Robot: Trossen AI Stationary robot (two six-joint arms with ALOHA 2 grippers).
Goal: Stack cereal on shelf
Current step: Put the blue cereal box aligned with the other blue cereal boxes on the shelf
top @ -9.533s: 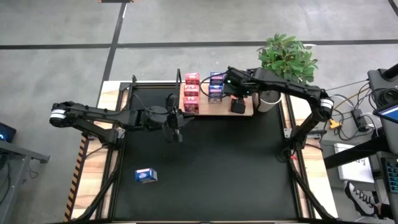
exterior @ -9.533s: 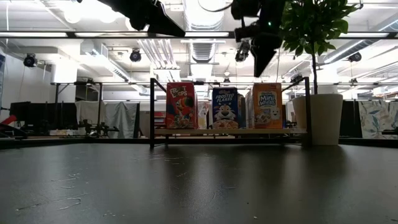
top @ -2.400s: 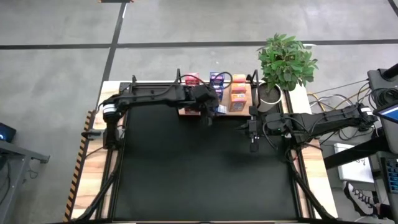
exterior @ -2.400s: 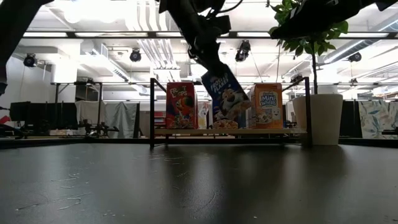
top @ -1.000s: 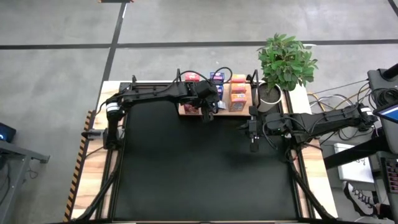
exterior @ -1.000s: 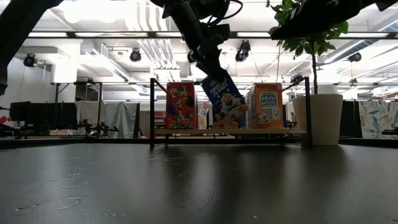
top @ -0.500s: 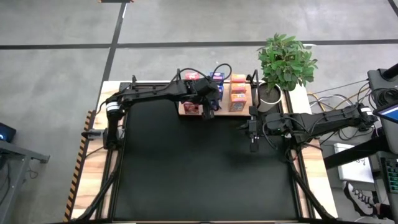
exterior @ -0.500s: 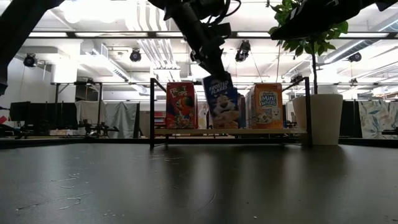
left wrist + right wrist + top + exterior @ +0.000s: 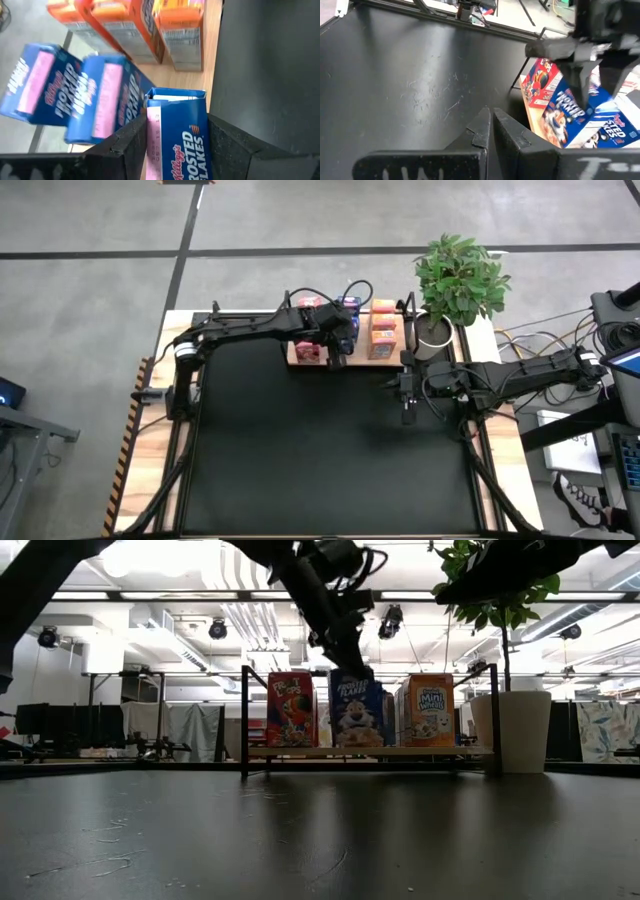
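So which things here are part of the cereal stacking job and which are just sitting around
Job: blue Frosted Flakes box between the left gripper fingers; red boxes; orange boxes; wooden shelf.

Lying about: potted plant; right gripper, shut, idle over the table.

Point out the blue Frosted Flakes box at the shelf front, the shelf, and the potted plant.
Frosted Flakes box (image 9: 356, 714): low view, middle of its printed front.
Shelf (image 9: 300, 752): low view, front edge of the wooden board.
Potted plant (image 9: 460, 275): high view, centre of the leaves.
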